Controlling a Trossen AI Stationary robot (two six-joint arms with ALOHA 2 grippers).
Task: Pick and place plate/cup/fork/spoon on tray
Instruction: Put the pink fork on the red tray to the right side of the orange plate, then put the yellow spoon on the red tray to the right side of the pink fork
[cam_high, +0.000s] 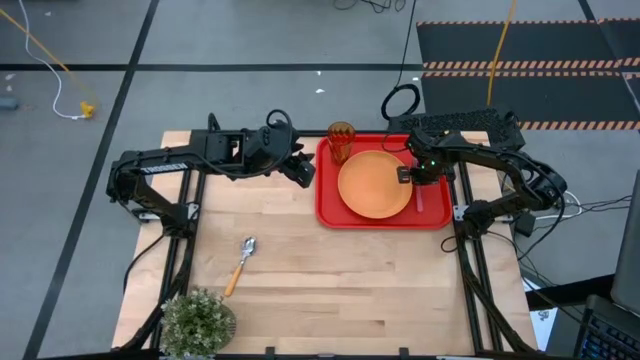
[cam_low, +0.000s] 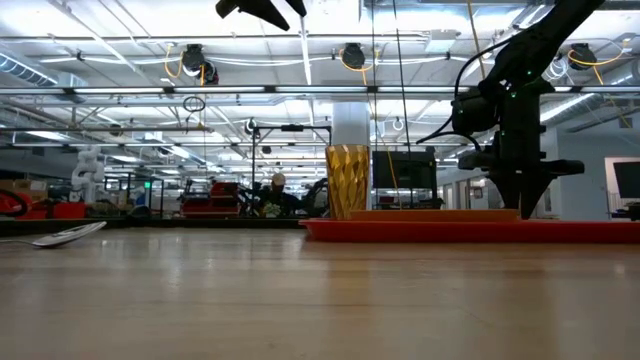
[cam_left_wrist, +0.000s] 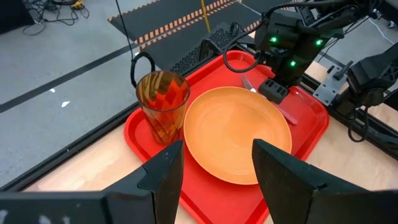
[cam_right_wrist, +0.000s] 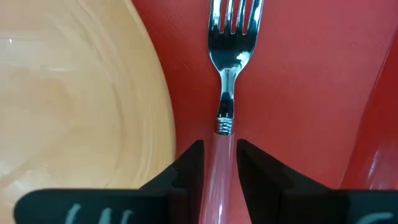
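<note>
Nearest us on the pale wooden table (cam_high: 350, 290) we see a small green potted plant (cam_high: 198, 320) at the left corner. Farther in lies the yellow-handled metal spoon (cam_high: 240, 262), alone on the bare wood. Beyond it, to the right, sits the big red rectangular plastic tray (cam_high: 332, 205) carrying the round flat orange plastic plate (cam_high: 374, 184). The right gripper (cam_right_wrist: 219, 163) is low over the tray just right of the plate, its fingers slightly parted around the red handle of the silver-tined fork (cam_right_wrist: 227, 43), which lies flat on the tray. The translucent amber plastic cup (cam_high: 341, 142) stands upright in the tray's far left corner. The left gripper (cam_left_wrist: 214, 163) hovers spread apart and empty, left of the tray.
</note>
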